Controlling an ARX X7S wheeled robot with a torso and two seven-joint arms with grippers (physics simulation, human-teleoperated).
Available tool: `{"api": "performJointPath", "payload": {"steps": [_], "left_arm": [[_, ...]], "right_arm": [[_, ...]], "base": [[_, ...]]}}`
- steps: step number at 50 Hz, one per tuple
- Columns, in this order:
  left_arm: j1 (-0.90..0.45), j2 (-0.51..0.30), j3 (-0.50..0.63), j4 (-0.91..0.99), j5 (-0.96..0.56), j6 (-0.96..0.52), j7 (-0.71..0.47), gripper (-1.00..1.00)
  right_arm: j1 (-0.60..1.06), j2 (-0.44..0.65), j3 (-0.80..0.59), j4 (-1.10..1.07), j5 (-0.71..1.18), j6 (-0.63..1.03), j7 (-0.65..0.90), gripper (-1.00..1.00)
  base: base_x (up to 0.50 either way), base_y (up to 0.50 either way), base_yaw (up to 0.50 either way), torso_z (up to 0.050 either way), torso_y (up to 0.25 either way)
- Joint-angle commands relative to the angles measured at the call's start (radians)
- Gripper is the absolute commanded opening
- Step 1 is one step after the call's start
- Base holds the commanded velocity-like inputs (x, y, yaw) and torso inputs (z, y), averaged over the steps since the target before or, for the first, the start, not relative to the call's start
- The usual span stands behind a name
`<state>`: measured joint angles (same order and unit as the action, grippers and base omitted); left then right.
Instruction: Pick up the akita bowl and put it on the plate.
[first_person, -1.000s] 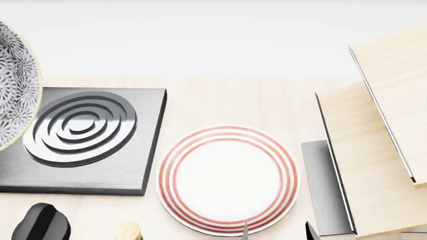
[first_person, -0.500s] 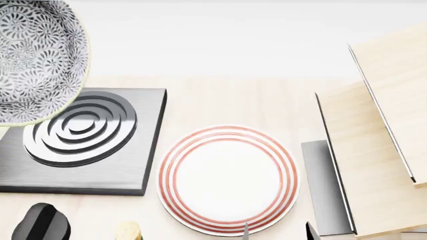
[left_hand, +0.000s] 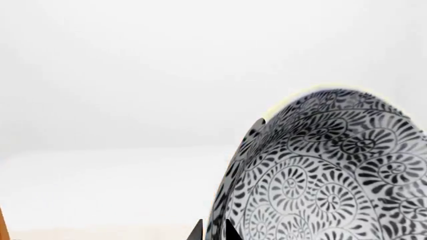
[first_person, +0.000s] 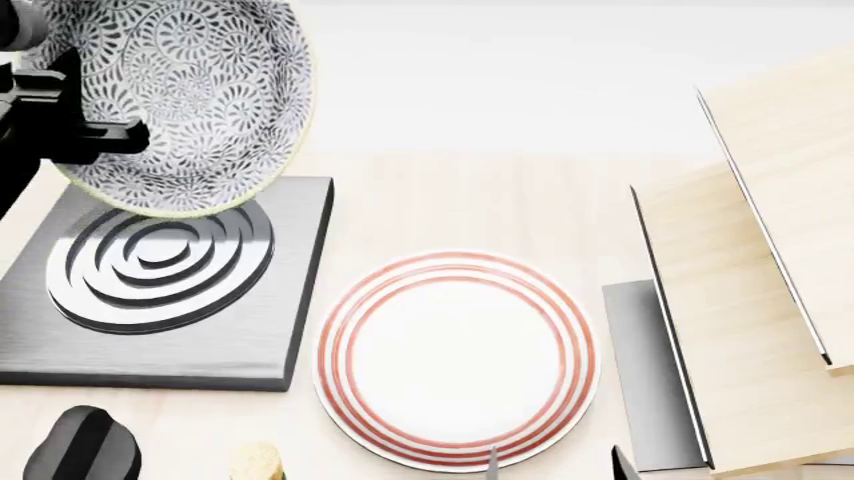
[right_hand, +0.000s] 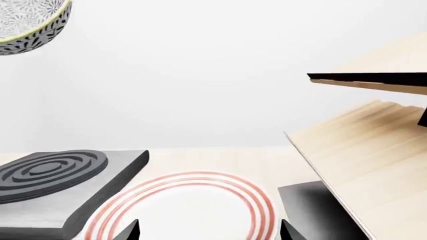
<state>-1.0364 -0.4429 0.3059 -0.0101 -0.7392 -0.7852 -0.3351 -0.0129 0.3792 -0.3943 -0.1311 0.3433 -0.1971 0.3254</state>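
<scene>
Most of my left arm is getting cut off at the picture's edge, but my left gripper (first_person: 100, 130) is pinching the rim of the akita bowl (first_person: 187, 100), holding it tipped up above the burner (first_person: 160, 285), while my right gripper (right_hand: 208, 232) is hanging wide open in front of the plate (first_person: 457, 360).
</scene>
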Motion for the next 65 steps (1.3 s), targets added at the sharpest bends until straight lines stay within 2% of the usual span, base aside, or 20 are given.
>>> {"api": "performJointPath", "payload": {"steps": [1,10,21,25,28,45,56,64,65], "left_arm": [[-0.09,0.107,0.076,-0.16,0.05,0.036,0.047,-1.0],[-0.101,0.166,0.1,-0.236,0.059,0.079,0.078,-1.0],[-0.167,0.245,0.097,-0.364,0.0,0.003,0.104,-1.0],[-0.189,0.275,0.128,-0.409,0.006,-0.028,0.104,-1.0],[-0.206,0.293,0.155,-0.438,-0.013,-0.07,0.15,-1.0],[-0.268,0.352,0.205,-0.536,-0.053,-0.153,0.204,-1.0],[-0.371,0.422,0.242,-0.698,-0.086,-0.241,0.265,-1.0],[-0.425,0.439,0.292,-0.716,-0.153,-0.304,0.26,-1.0],[-0.422,0.437,0.33,-0.695,-0.141,-0.299,0.258,-1.0]], "right_arm": [[0.0,0.0,-0.001,0.008,0.001,-0.01,-0.001,1.0],[0.002,0.001,-0.003,0.008,0.005,-0.003,0.0,1.0],[0.003,0.002,-0.006,0.009,0.007,-0.005,-0.001,1.0],[0.004,0.002,-0.009,0.01,0.006,-0.004,-0.001,1.0],[0.002,0.003,-0.008,0.005,0.007,-0.004,0.001,1.0],[0.0,0.005,-0.012,0.006,0.008,-0.009,0.001,1.0],[0.001,0.001,-0.018,0.012,0.008,-0.011,0.0,1.0],[-0.001,0.001,-0.021,0.013,0.008,-0.016,0.0,1.0],[0.0,-0.001,-0.023,0.016,0.006,-0.015,0.0,1.0]], "base": [[0.0,0.0,0.0,0.0,0.0],[0.0,0.0,0.0,0.0,0.001],[0.0,0.0,0.0,0.0,0.001],[0.0,0.0,0.0,0.0,0.0],[0.0,0.0,0.0,0.0,0.0],[0.0,0.0,0.0,0.0,0.001],[0.0,0.0,0.0,0.0,0.0],[0.0,0.0,0.0,0.0,0.0],[0.0,0.0,0.0,0.0,0.01]]}}
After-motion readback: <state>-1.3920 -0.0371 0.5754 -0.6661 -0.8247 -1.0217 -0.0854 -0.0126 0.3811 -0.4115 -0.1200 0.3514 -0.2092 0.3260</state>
